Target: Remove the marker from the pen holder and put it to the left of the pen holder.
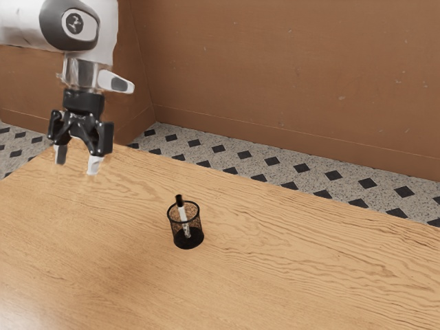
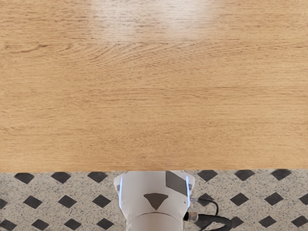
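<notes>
My gripper (image 1: 77,165) hangs high at the upper left of the exterior view, its two fingers spread apart with nothing between them. A black mesh pen holder (image 1: 196,226) stands upright on the table, lower and toward the exterior view's right from the gripper, well apart from it. Inside it leans a white marker (image 1: 183,214) with a black cap, whose top rises above the rim.
The wooden table (image 1: 289,254) lies under the pen holder, and its wood surface (image 2: 154,96) is also below my hand. Beyond its edge are a patterned floor (image 1: 275,165) and a brown wall (image 1: 289,69). The arm's white base (image 2: 154,199) stands beside the table edge.
</notes>
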Robot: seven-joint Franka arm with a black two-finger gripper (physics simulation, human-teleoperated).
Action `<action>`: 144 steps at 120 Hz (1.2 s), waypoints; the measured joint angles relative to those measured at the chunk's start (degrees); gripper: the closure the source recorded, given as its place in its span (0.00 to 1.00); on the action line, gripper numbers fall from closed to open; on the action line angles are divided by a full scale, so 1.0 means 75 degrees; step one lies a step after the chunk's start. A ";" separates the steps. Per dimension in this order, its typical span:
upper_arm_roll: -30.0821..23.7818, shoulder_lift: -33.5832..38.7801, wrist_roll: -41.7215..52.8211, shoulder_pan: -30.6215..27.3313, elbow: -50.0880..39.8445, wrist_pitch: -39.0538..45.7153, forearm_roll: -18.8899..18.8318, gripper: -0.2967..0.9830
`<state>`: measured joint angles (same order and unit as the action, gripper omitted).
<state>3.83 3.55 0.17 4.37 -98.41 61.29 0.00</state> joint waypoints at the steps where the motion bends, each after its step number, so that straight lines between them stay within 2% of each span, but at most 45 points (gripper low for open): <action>1: -0.0028 0.0037 0.0000 -0.0004 0.0107 0.0138 -0.0018 0.24; 12: -0.0171 0.0222 -0.0004 0.0279 0.0558 0.1363 -0.0194 0.24; 24: 0.0003 0.0360 -0.0019 0.0470 -0.0625 0.2861 -0.0392 0.25; 32: 0.0240 0.0347 -0.0036 0.0185 -0.1230 0.3586 -0.0251 0.25; 38: 0.0018 0.0195 -0.0071 -0.0054 -0.1347 0.3992 -0.0161 0.24; 45: -0.0206 -0.0466 -0.0166 0.0071 -0.0971 0.4368 0.0085 0.25; 52: -0.0204 -0.0807 -0.0338 0.0430 -0.0653 0.4661 0.0360 0.25; 59: 0.0231 -0.1423 -0.0494 0.0948 -0.0240 0.4888 0.0504 0.25; 71: 0.0507 -0.2455 -0.0719 0.0489 -0.0044 0.5380 0.0696 0.25; 84: 0.0554 -0.3215 -0.0917 0.0466 -0.0015 0.5958 0.1143 0.25; 104: 0.0746 -0.3383 -0.1168 0.0408 -0.0143 0.6496 0.1661 0.25; 144: 0.0802 -0.3476 -0.1449 0.0441 -0.0166 0.7008 0.2066 0.25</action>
<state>9.84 -22.52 -10.69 7.68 -99.66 113.85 15.49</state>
